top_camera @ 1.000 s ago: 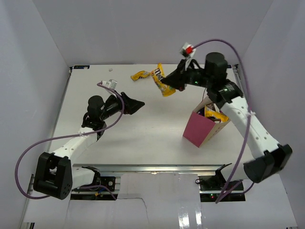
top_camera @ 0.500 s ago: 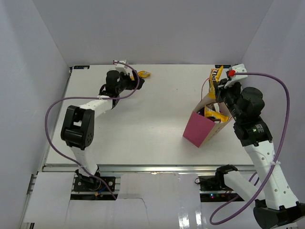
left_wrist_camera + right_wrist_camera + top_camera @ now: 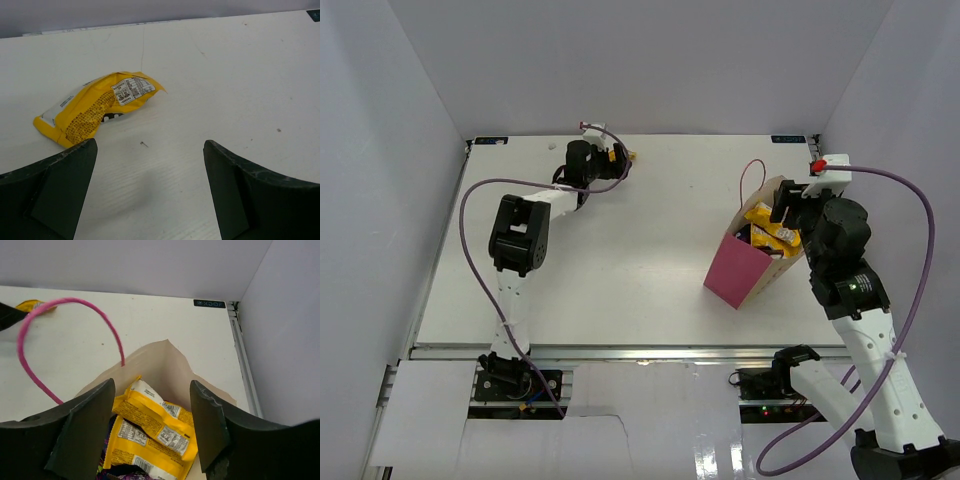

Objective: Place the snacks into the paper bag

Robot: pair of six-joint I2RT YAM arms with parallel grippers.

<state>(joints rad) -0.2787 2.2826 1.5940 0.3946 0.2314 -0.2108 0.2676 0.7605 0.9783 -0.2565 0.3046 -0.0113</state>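
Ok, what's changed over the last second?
The right gripper carried a yellow candy pack over the paper bag and dropped it in; now open. The left gripper swung to the far edge, open, facing the last yellow pack on the table. Bag and that pack stayed put.

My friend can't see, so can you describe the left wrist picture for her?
A crumpled yellow candy pack lies on the white table, just ahead of the open left gripper, whose dark fingers frame the bottom corners.
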